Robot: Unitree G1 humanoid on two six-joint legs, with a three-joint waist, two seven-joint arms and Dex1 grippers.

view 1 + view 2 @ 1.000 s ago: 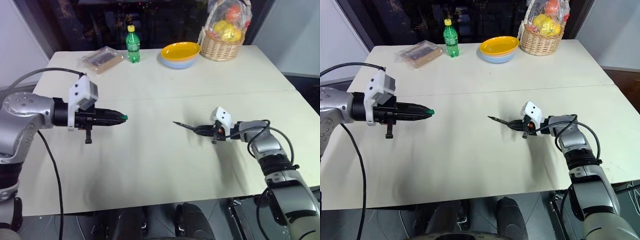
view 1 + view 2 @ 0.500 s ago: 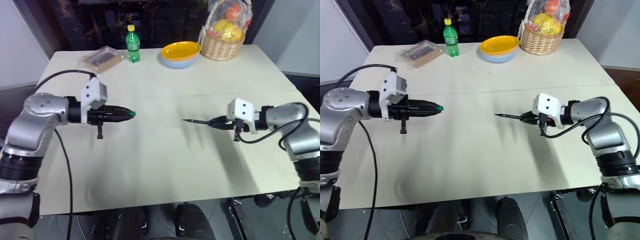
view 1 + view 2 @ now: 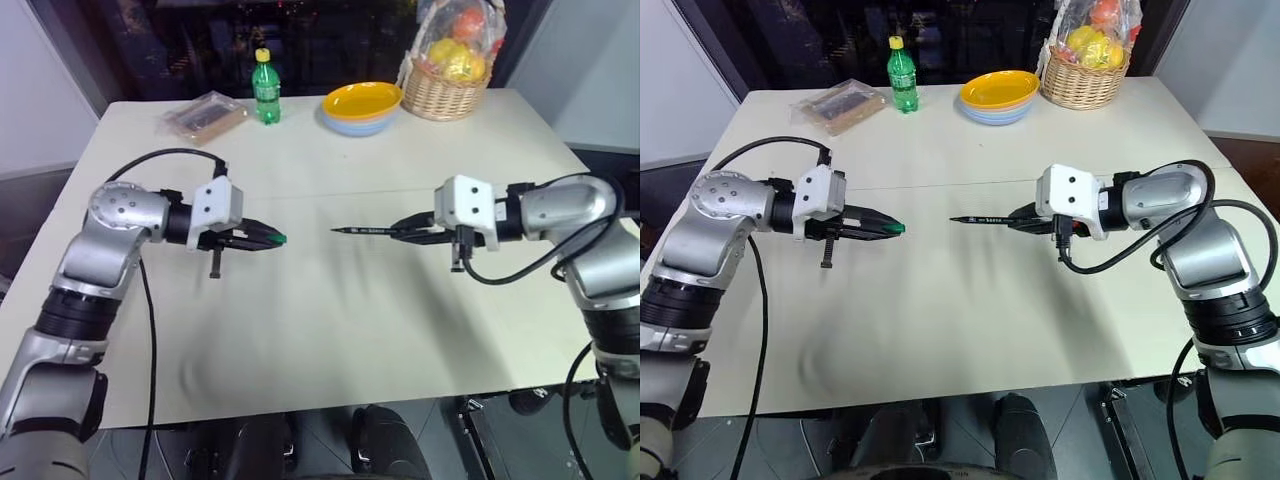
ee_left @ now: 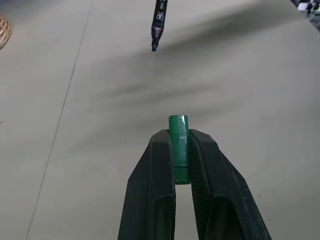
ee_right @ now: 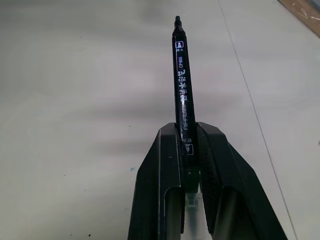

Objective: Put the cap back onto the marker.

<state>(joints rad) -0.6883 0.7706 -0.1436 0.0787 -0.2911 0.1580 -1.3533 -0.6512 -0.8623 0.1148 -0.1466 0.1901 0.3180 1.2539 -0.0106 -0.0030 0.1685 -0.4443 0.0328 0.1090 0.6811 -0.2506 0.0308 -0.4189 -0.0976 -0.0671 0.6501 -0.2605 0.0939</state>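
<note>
I am holding both arms up over the middle of the table, the two claws pointing toward each other with a gap between them. My left claw is clamped on the cap, a small green cylinder that is sticking out past my fingertips and pointing toward my right side. My right claw is clamped on the marker, gripping it near its back end so that most of the thin dark barrel is reaching out beyond the fingers. The marker's fine tip is pointing toward the cap, and the two are near each other but apart, roughly level on the near side of the table's centre seam. In my left wrist view the marker's tip is hanging just past the cap and a little off its line. At the table's far edge a green bottle with a yellow lid is standing beside a clear wrapped packet, which is lying near the far left corner. A yellow bowl is sitting to the right of the bottle, and a wicker basket of fruit is standing beside the bowl.
</note>
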